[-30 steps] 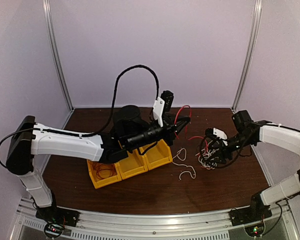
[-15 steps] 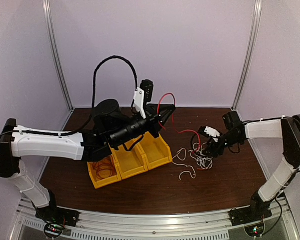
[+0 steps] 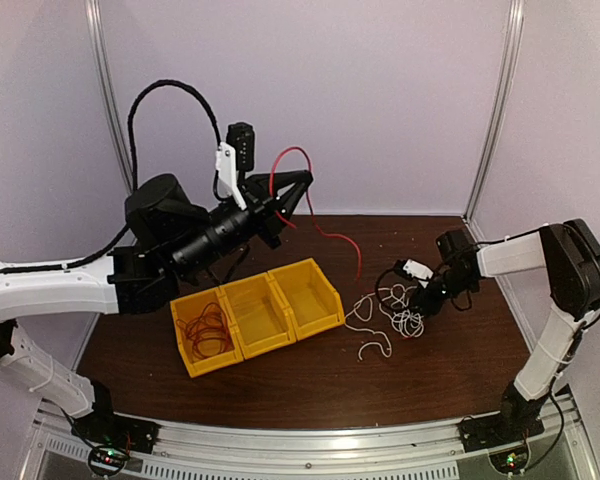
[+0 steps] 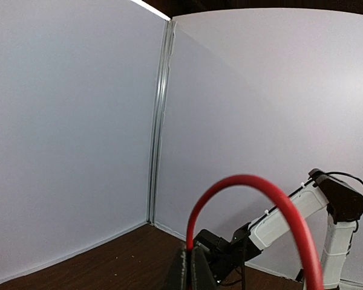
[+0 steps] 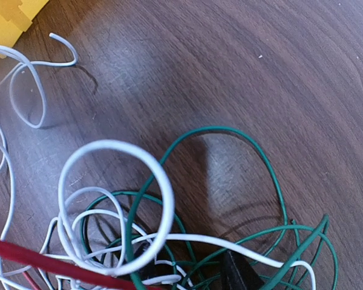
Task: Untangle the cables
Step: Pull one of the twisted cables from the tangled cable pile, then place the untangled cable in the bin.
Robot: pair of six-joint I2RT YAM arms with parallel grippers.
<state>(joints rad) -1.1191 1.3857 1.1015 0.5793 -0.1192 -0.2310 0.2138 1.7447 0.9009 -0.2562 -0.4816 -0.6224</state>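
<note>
1. Cables (image 3: 405,315): knotted in a heap on the table (image 3: 310,385), right of centre, just right of the three yellow bins (image 3: 270,338). White loops (image 5: 115,205) and green loops (image 5: 230,130) crossed over one another.
2. Red cable (image 4: 254,179): lifted high at the left, arching above the left gripper (image 3: 295,188), then trailing down and right to the table near the heap. Lower end possibly caught in the knot; hard to tell.
3. Left jaws: together, clamped on the red cable.
4. Right gripper (image 3: 421,298): low at the heap's far edge. Part open; cannot tell whether it holds anything.
5. Risk: knot cinched tighter, or whole heap dragged left, from pulling on a snagged red end.
6. Risk: several strands pinched at once on the right, being so closely wound.
7. Risk: thin red cable slipping out of the left grip under tension.
8. Writing: none legible; no brands or labels visible.
</note>
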